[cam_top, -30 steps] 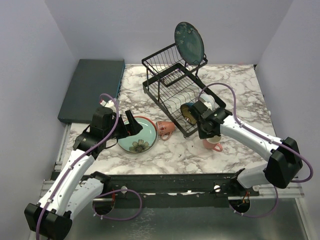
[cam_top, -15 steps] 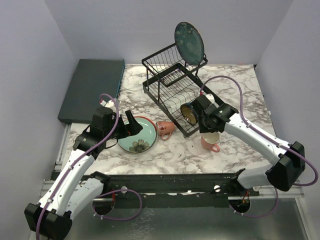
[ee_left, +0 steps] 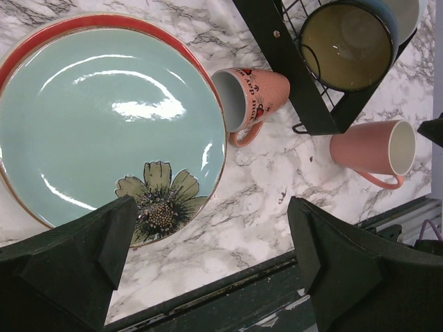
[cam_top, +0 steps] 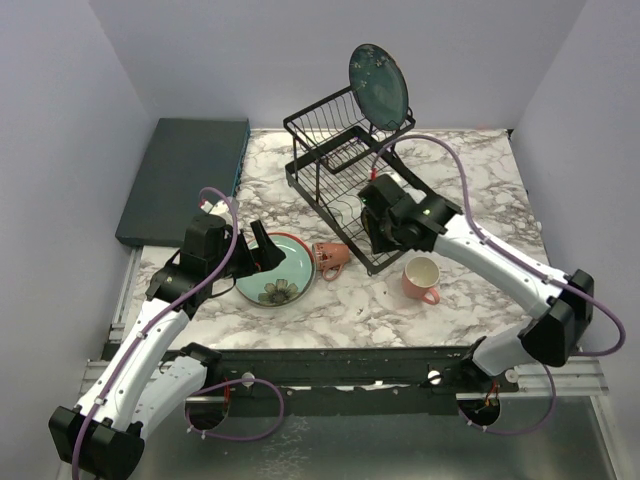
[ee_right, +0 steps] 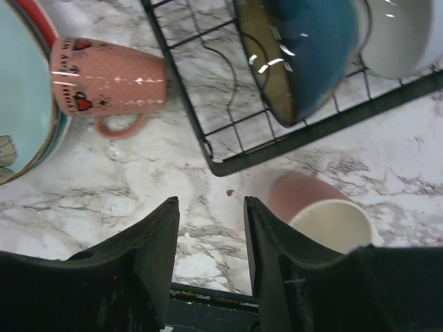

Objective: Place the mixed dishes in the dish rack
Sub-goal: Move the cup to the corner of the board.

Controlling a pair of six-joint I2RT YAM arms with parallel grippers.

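1. The marble table (cam_top: 470, 180) fills the middle of the top view. A dark teal slab (cam_top: 185, 178) lies flat at its upper-left edge.
2. The dish rack (cam_top: 330, 165), black wire in two tiers, stands at an angle at centre. A dark teal plate (cam_top: 379, 87) stands on edge at the upper-right corner of its top basket.
3. The right arm (cam_top: 500, 262) rises from lower right and bends at an elbow near the right edge. Its forearm reaches up-left, with the wrist over the rack's near corner. The right gripper (ee_right: 210, 214) points down, its fingers (ee_right: 156, 242) apart with only bare table between them.
4. The left arm (cam_top: 150, 330) climbs from lower left, forearm slanting up-right, wrist tipped over the red-and-teal plate (cam_top: 276, 270). The left gripper (ee_left: 211, 221) hangs above that plate, fingers (ee_left: 90, 242) spread wide and empty.
5. The red-and-teal plate lies flat on the table left of the rack, a flower painted near its lower rim.
6. The dark cream-lined bowl (ee_right: 304, 48) stands on edge in the rack's lower tier at the near corner, with the white bowl (ee_right: 398, 34) just beside it.
7. One pink mug (cam_top: 332, 256) lies on its side between plate and rack, mouth toward the plate. A second pink mug (cam_top: 422, 277) stands upright on the table, lower right of the rack.
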